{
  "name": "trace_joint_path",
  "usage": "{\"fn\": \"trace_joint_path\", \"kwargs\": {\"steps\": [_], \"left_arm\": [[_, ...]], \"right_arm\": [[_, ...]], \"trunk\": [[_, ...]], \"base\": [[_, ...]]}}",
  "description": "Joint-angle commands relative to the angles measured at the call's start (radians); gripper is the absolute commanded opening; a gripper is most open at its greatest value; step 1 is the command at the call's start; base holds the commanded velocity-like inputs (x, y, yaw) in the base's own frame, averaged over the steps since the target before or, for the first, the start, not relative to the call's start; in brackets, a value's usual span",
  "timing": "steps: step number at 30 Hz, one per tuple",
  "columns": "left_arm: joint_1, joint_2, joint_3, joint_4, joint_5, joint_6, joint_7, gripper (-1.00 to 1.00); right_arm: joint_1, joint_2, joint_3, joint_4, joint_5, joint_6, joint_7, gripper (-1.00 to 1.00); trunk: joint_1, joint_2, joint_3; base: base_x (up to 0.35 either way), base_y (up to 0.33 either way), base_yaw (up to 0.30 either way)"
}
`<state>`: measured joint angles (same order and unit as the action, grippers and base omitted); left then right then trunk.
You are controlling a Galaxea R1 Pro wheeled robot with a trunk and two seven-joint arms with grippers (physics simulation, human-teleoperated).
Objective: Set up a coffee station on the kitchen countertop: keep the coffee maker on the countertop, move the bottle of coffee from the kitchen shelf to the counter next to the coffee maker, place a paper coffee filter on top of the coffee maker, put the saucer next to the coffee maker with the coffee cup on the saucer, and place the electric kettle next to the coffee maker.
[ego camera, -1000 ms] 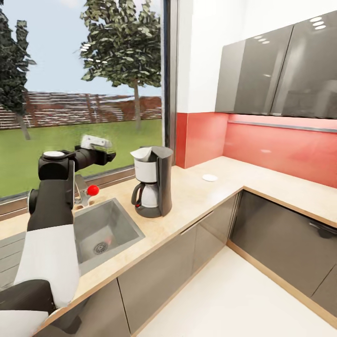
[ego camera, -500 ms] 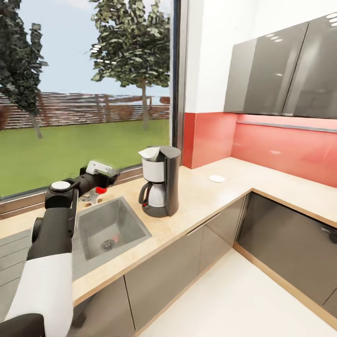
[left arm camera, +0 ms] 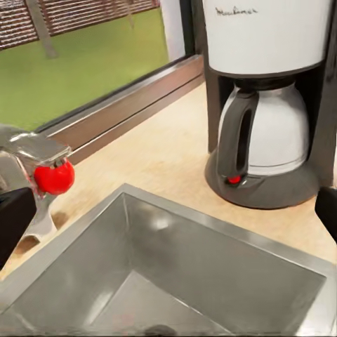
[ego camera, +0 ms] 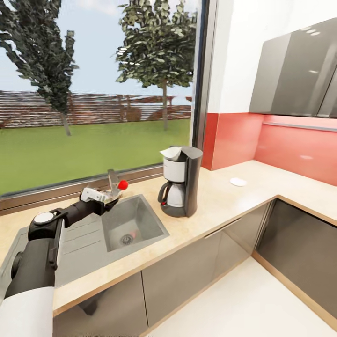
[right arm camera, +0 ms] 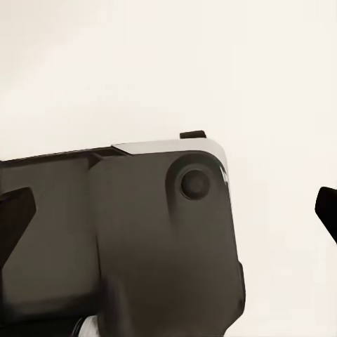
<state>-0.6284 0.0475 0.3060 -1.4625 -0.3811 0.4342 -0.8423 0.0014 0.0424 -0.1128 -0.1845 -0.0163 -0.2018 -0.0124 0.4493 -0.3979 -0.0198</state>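
The black and white coffee maker [ego camera: 181, 182] stands on the beige countertop [ego camera: 220, 206] right of the sink, with a white paper filter [ego camera: 170, 152] at its top. In the left wrist view the coffee maker [left arm camera: 270, 105] with its carafe is close ahead. A small white saucer [ego camera: 238, 181] lies farther right on the counter. My left gripper [ego camera: 103, 196] hovers over the sink's far left corner, beside the faucet, open and empty [left arm camera: 168, 217]. My right gripper [right arm camera: 168, 210] is open, facing a dark part of the robot's body. The coffee bottle, cup and kettle are out of view.
A steel sink [ego camera: 133, 224] with a drainboard is set in the counter. A faucet with a red knob [ego camera: 122, 184] stands at its back edge, near my left fingers [left arm camera: 14, 217]. Window behind, grey wall cabinets [ego camera: 299, 75] at right, white floor below.
The camera has shifted, so the whole scene sits farther right. My left arm has come down from window height to just above the sink beside the faucet.
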Motion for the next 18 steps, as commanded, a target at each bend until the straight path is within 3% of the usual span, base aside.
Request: {"fn": "trace_joint_path", "kwargs": {"steps": [1, 8, 13, 18], "left_arm": [[0.012, -0.003, 0.001, 0.0, -0.005, 0.003, -0.01, 1.0], [0.018, -0.005, -0.001, 0.001, -0.005, -0.029, -0.006, 1.0], [0.024, -0.007, -0.003, 0.001, -0.004, -0.041, -0.005, 1.0], [0.039, -0.008, -0.005, 0.003, -0.002, -0.043, -0.011, 1.0]], "right_arm": [[0.0, 0.0, -0.005, -0.002, -0.002, -0.002, 0.0, 1.0], [0.0, -0.001, -0.005, -0.003, -0.002, -0.002, 0.001, 1.0], [0.0, -0.001, -0.005, -0.003, -0.002, -0.002, 0.002, 1.0], [0.0, -0.001, -0.004, -0.003, -0.002, -0.004, 0.002, 1.0]], "trunk": [[0.001, -0.002, -0.002], [0.001, -0.002, -0.002], [0.001, -0.002, -0.002], [0.001, -0.002, -0.002]], "base": [[0.0, 0.0, 0.276], [0.0, -0.044, 0.265], [-0.068, -0.206, 0.045], [-0.018, -0.041, 0.004]]}}
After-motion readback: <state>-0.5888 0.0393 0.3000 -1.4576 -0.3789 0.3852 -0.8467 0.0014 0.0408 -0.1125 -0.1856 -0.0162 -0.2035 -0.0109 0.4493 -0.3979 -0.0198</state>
